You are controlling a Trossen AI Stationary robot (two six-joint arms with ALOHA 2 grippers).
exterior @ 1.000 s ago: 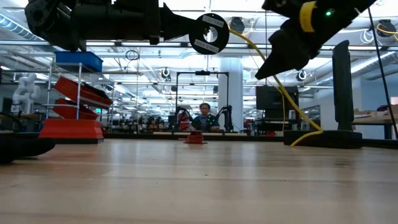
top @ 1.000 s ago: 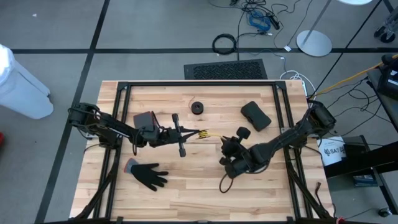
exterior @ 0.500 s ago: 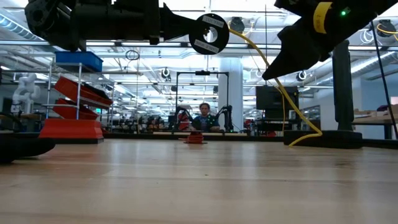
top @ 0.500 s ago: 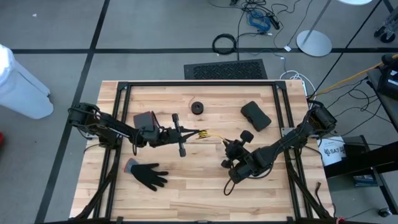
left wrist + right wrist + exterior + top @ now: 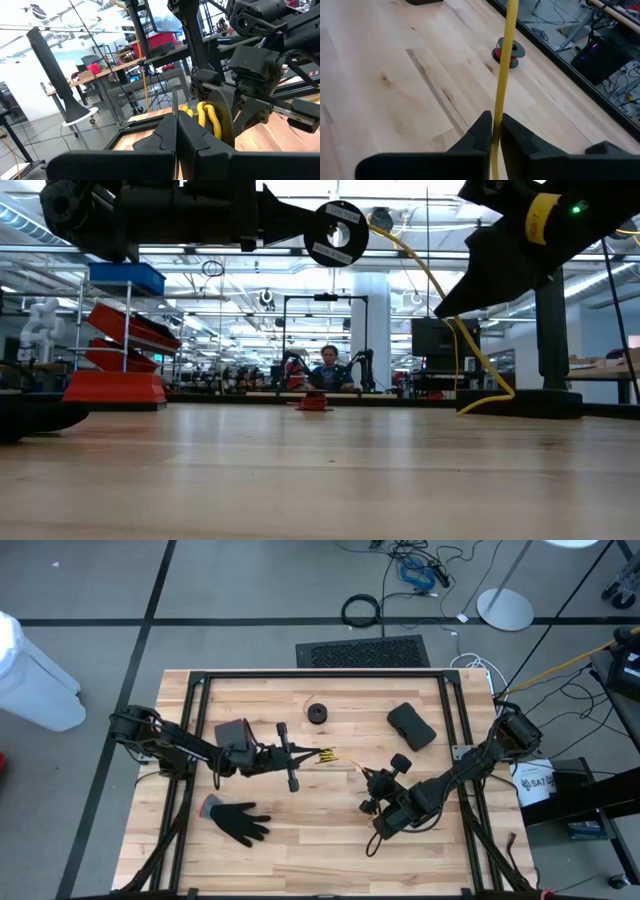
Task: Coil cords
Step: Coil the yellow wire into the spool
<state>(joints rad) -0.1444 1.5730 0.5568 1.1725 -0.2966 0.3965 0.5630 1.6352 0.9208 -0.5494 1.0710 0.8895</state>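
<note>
Dark fingers of the right end effector (image 5: pixel 493 131) pinch the yellow cord (image 5: pixel 504 60) above the wooden desk (image 5: pixel 300 850), right of centre. From there the cord runs to the left end effector (image 5: pixel 177 131), closed on its black spool near the desk's middle.

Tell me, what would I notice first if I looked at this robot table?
The bright yellow cord stretched in the air between the two dark arms near the table's middle: the left gripper holds its black spool, and the right gripper is shut on the cord farther along. Next you'd spot the black glove lying flat on the wood near the left arm, fingers spread like a hand.
</note>
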